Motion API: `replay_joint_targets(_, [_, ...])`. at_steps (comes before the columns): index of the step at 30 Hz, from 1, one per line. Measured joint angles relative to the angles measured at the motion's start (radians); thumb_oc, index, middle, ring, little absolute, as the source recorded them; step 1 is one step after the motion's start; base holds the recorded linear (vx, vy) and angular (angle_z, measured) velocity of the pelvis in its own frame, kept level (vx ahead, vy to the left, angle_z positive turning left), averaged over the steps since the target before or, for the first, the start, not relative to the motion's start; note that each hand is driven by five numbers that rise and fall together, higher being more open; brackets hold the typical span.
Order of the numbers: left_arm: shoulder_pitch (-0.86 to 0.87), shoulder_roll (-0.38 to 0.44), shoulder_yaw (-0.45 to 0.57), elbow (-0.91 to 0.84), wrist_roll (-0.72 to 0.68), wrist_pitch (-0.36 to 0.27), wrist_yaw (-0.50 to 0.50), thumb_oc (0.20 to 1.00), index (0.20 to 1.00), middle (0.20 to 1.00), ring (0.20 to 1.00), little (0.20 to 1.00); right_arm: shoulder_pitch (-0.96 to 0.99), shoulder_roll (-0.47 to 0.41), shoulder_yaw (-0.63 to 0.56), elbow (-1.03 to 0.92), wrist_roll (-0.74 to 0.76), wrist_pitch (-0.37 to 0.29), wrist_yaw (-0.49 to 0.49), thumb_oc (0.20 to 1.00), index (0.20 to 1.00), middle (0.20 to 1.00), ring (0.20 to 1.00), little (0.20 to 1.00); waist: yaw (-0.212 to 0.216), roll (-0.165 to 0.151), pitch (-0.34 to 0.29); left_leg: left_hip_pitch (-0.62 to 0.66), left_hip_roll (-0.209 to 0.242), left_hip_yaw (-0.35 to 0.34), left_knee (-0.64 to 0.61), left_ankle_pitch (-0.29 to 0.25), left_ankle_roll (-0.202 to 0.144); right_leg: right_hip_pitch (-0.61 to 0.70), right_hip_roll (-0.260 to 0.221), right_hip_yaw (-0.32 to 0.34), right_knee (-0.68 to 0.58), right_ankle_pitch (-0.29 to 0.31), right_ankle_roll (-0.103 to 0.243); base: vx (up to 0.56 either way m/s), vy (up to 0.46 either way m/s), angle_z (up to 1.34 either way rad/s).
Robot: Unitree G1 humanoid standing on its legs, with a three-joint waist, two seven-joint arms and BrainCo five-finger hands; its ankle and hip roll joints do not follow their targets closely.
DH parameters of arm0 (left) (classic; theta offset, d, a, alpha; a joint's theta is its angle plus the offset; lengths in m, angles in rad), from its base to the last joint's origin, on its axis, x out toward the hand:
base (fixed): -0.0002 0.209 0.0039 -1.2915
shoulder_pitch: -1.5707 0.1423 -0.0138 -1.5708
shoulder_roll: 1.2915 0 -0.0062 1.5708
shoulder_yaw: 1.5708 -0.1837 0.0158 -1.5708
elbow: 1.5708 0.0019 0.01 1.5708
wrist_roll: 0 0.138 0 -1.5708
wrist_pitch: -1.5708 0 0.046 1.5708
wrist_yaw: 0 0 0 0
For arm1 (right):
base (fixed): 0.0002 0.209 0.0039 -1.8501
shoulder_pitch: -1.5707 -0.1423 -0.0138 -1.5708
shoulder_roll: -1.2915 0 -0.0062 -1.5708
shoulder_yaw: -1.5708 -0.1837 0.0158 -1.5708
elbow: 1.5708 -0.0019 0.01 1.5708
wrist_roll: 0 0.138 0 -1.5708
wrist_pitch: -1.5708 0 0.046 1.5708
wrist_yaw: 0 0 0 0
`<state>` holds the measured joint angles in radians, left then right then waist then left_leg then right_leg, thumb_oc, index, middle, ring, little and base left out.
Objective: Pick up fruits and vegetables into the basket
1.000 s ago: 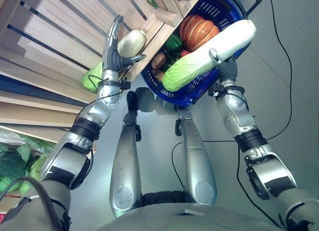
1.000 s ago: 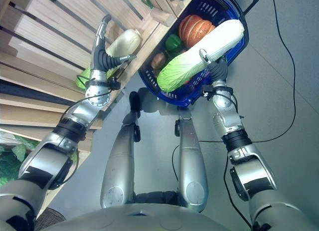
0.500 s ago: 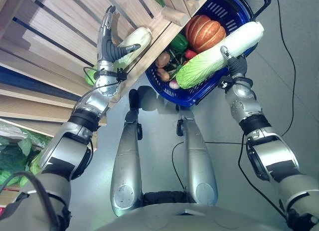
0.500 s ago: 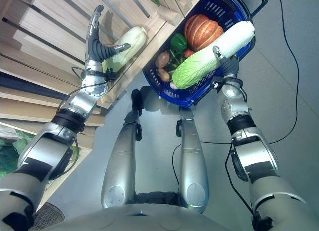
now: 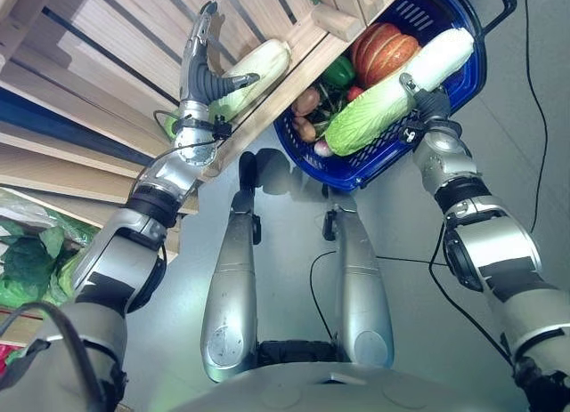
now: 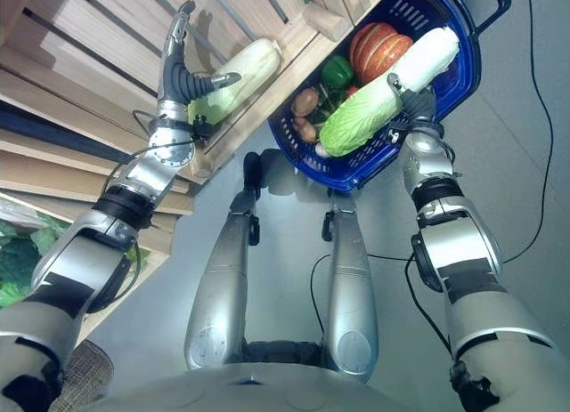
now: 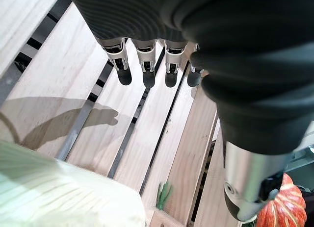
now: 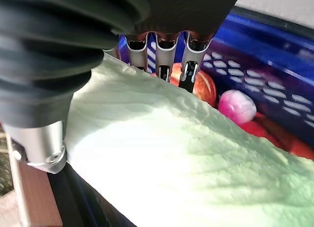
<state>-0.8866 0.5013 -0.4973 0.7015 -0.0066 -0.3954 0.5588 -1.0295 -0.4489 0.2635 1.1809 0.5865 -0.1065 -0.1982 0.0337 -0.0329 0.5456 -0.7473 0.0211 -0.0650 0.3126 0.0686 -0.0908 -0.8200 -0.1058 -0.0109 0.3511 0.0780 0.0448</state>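
The slatted wooden shelf (image 5: pixel 107 47) takes up the robot's left side of the scene, its pale boards separated by dark gaps. Beside its edge sits the blue basket (image 5: pixel 463 83), on the floor as far as the head views allow one to judge. A long napa cabbage (image 5: pixel 392 96) lies across the basket from its near rim toward its far side, white stalk end up by the rim and green leafy end down over the other contents. The right robot hand (image 5: pixel 426 102) grips this cabbage near the white end; in the right wrist view its thumb lies over the top of the pale leaf with the fingers underneath. A second pale cabbage (image 5: pixel 254 74) rests on the shelf boards close to the shelf's edge. The left robot hand (image 5: pixel 207 74) is raised against the shelf with straight, spread fingers, and its thumb reaches out to the second cabbage. Inside the basket sit an orange ribbed pumpkin (image 5: pixel 383 47), a green bell pepper (image 5: pixel 338 71), a brown onion (image 5: pixel 305 100) and a small pink radish (image 8: pixel 237 107).
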Motion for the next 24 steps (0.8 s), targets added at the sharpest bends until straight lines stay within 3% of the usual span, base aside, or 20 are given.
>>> replay_joint_targets(3, [-0.004, -0.002, -0.013, 0.000, -0.012, 0.000, 0.000, 1.000, 1.000, 1.000, 1.000, 1.000, -0.011, 0.000, 0.027, 0.014, -0.015, 0.030, 0.010, 0.231, 0.231, 0.231, 0.231, 0.231, 0.003, 0.001, 0.000, -0.001, -0.004, -0.001, 0.001, 0.001, 0.001, 0.000, -0.004, 0.000, 0.001, -0.002, 0.002, 0.00, 0.000, 0.00])
replay_joint_targets(4, [-0.005, -0.002, -0.015, 0.000, -0.012, 0.000, 0.000, 1.000, 1.000, 1.000, 1.000, 1.000, -0.011, 0.000, 0.027, 0.018, -0.019, 0.042, 0.011, 0.470, 0.470, 0.470, 0.470, 0.470, 0.006, 0.001, 0.000, -0.002, -0.004, -0.001, 0.003, 0.001, 0.002, 0.000, -0.004, 0.000, 0.001, -0.002, 0.003, 0.00, 0.000, 0.00])
replay_joint_targets(5, [-0.006, -0.002, -0.015, 0.000, -0.012, 0.000, 0.000, 1.000, 1.000, 1.000, 1.000, 1.000, -0.011, 0.000, 0.027, 0.022, -0.019, 0.049, 0.011, 0.856, 0.856, 0.856, 0.856, 0.856, 0.008, 0.001, 0.000, -0.003, -0.004, -0.002, 0.005, 0.001, 0.001, 0.000, -0.004, 0.000, 0.001, -0.002, 0.002, 0.00, 0.000, 0.00])
replay_joint_targets(6, [-0.008, -0.002, -0.015, 0.000, -0.012, 0.000, 0.000, 1.000, 1.000, 1.000, 1.000, 1.000, -0.013, 0.000, 0.027, 0.027, -0.019, 0.055, 0.011, 1.000, 1.000, 1.000, 1.000, 1.000, 0.010, 0.001, 0.000, -0.005, -0.004, -0.003, 0.008, 0.001, 0.002, 0.000, -0.004, -0.001, 0.001, -0.002, 0.003, 0.00, 0.000, 0.00])
replay_joint_targets(24, [-0.018, -0.002, -0.017, 0.000, -0.012, 0.000, 0.003, 1.000, 1.000, 1.000, 1.000, 1.000, -0.047, -0.002, 0.026, 0.072, -0.019, 0.136, 0.004, 1.000, 1.000, 1.000, 1.000, 1.000, 0.014, 0.001, 0.000, -0.019, -0.006, -0.008, 0.018, 0.002, 0.001, -0.013, -0.004, -0.001, 0.014, -0.005, 0.006, 0.00, 0.000, 0.00])
